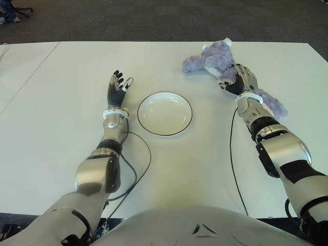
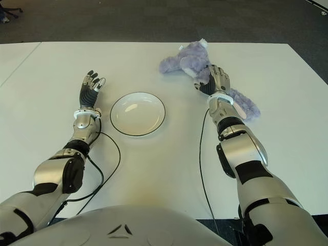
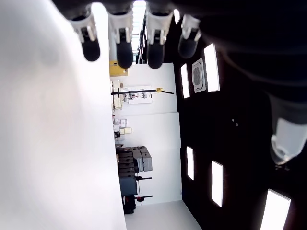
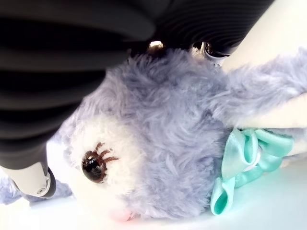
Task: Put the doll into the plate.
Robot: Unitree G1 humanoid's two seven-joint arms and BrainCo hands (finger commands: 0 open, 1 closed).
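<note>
Doll (image 1: pixel 212 62) is a purple plush animal with a white face, and it lies on the white table (image 1: pixel 61 128) in the upper right part of the eye views, well apart from the plate (image 1: pixel 164 113). In the right wrist view its head (image 4: pixel 144 158) fills the frame, with one dark eye and a mint green ribbon bow (image 4: pixel 242 163) at the ear. The right hand (image 1: pixel 237 79) is on top of the doll, its fingers (image 4: pixel 57 81) spread open by the head, so it does not grip the doll. One long part of the plush shows at the right side of the wrist. The plate is white with a thin dark rim, and it sits in the centre of the frame with nothing in it. The left hand (image 1: pixel 117 88) shows just left of the plate, palm facing sideways, and its fingers (image 3: pixel 122 45) are stretched out and hold nothing.
</note>
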